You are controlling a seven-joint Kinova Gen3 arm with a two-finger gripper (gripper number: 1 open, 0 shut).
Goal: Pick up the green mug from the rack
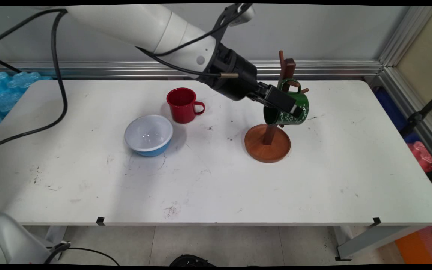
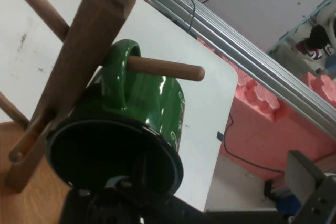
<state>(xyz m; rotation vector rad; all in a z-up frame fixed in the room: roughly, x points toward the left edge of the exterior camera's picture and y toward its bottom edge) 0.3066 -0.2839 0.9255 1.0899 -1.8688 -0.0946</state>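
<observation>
Gripper (image 1: 289,107) clamped on green mug's (image 1: 294,108) rim, hand view alone shows handle over the wooden rack's (image 2: 79,61) peg (image 2: 165,68), main view alone shows red mug (image 1: 181,105), bowl (image 1: 148,135) mid-table

White robot arm with black wrist section and black two-finger gripper

The arm (image 1: 141,26) consists of smooth, white, cylindrical links divided by thin seam lines; a small round grey button sits near the white shell's end. A black, ribbed wrist section (image 1: 234,77) follows, with a short brass-coloured pin projecting from its side. The gripper (image 1: 281,102) is black, with blocky, angular fingers. Black cables (image 1: 56,56) hang in loops from the upper link, and thinner black cables run along the white shell to a black bracket carrying a small grey-white unit (image 1: 240,13).
</observation>
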